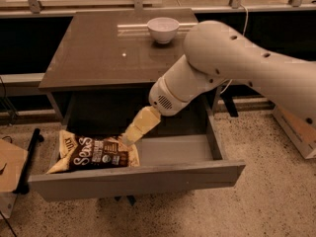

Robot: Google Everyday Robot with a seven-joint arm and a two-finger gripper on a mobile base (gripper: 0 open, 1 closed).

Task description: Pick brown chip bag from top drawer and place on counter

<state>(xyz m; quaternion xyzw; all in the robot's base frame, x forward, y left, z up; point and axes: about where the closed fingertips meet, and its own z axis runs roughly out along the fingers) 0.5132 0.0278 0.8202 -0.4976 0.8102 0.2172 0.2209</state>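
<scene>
The brown chip bag [94, 153] lies flat in the left half of the open top drawer [143, 179], white lettering facing up. My gripper [129, 136] reaches down into the drawer from the right and its cream tip sits at the bag's upper right corner, close to or touching it. The big white arm [232, 68] hangs over the drawer's right side. The glossy counter [108, 48] is above and behind the drawer.
A white bowl [163, 29] stands at the back of the counter, right of centre. A cardboard box [296, 132] sits on the speckled floor at the right. A brown board and a black bar [27, 162] lean at the left of the cabinet.
</scene>
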